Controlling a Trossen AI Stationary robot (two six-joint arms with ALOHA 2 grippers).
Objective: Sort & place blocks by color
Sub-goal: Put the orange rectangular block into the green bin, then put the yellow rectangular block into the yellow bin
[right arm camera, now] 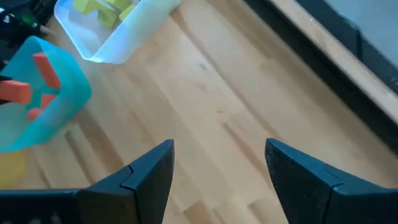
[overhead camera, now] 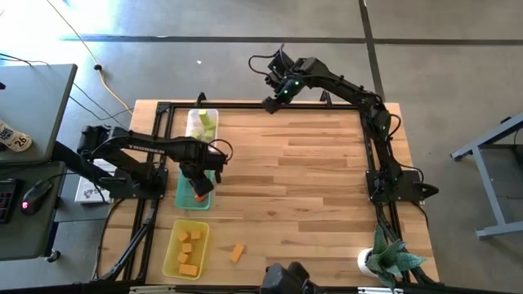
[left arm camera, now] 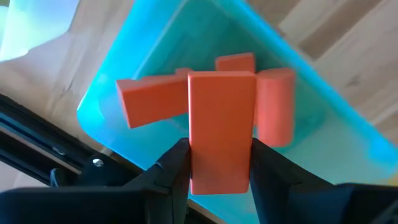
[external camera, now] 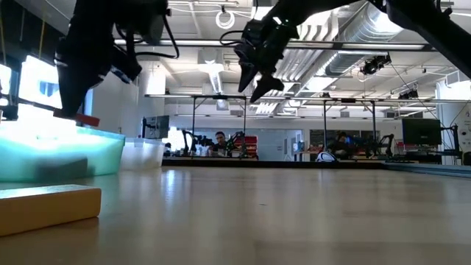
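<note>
My left gripper (overhead camera: pixel 198 189) points down over the teal tray (overhead camera: pixel 185 198) and is shut on a red bar-shaped block (left arm camera: pixel 221 124). Three red blocks (left arm camera: pixel 152 99) lie on the tray's floor below it. The clear tray (overhead camera: pixel 202 122) at the far left holds yellow-green blocks (right arm camera: pixel 102 7). The yellow tray (overhead camera: pixel 173 260) at the near left holds several orange blocks (overhead camera: pixel 189 245). One orange block (overhead camera: pixel 237 253) lies flat on the table near the front edge. My right gripper (overhead camera: pixel 272 102) hangs open above the table's far edge, with nothing between its fingers. My left gripper pinches the red bar by its two long sides (left arm camera: pixel 199 163), toward one end, between its two fingers. The fingers come from above, pointing down, across the bar. The bar (external camera: pixel 87 119) hangs about level, just above the teal tray's rim, clear of the blocks inside.
The three trays stand in a row along the table's left side. The table's middle and right are bare wood (overhead camera: pixel 310 188). A potted plant (overhead camera: pixel 388 257) stands at the near right corner. A black frame rail (overhead camera: pixel 270 106) borders the table.
</note>
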